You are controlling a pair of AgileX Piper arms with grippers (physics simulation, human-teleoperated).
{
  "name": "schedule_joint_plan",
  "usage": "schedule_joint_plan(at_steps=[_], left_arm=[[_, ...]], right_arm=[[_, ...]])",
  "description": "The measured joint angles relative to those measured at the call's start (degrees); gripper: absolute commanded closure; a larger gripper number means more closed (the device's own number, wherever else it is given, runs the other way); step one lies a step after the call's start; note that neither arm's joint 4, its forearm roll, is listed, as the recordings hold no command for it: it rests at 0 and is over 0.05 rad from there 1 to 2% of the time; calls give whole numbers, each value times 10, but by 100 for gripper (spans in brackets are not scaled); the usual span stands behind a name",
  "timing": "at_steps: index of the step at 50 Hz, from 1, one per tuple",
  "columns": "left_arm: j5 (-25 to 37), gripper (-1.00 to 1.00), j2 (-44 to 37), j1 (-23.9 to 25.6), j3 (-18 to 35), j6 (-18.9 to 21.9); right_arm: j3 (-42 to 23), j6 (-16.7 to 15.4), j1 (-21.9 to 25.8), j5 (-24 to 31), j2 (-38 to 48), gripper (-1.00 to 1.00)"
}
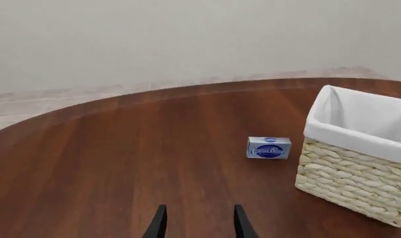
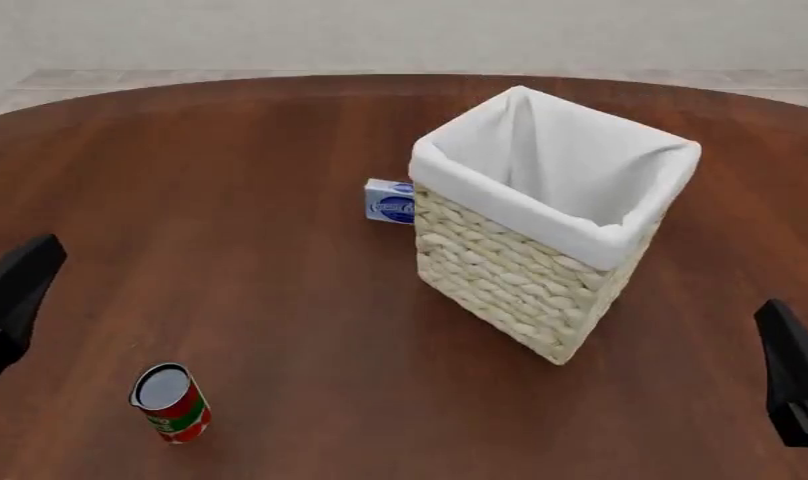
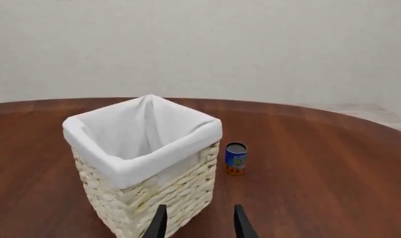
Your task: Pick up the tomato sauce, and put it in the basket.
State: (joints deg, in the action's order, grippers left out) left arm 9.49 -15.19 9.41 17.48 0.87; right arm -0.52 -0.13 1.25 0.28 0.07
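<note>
The tomato sauce stands upright on the brown table, in the front view near the lower left corner, well apart from the basket and close to the left arm's side. The basket stands near the middle of the table, turned with one corner toward the camera, and its white liner is folded over the rim. A small blue-and-white box lies just beside the basket, at its far left side. The left gripper hangs above bare table with its jaws released, nothing between them; its view shows the box and part of the basket ahead. The right gripper also has its jaws apart and holds nothing; it faces the basket, and a small can with a blue label stands just beside the basket there.
</note>
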Motion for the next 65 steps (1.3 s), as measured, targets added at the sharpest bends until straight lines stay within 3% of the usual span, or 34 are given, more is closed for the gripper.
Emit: schedule_joint_plan(at_steps=[13, 30, 52, 65], left_arm=[[80, -100, -82, 42, 70, 37], [182, -100, -147, 83, 118, 50], [270, -100, -198, 99, 130, 77], [310, -100, -208, 79, 139, 92]], right_arm=[[0, -2, 3, -1, 0, -100], [0, -2, 3, -1, 0, -100], [1, -1, 8, -1, 0, -100], [2, 0, 10, 0, 0, -100]])
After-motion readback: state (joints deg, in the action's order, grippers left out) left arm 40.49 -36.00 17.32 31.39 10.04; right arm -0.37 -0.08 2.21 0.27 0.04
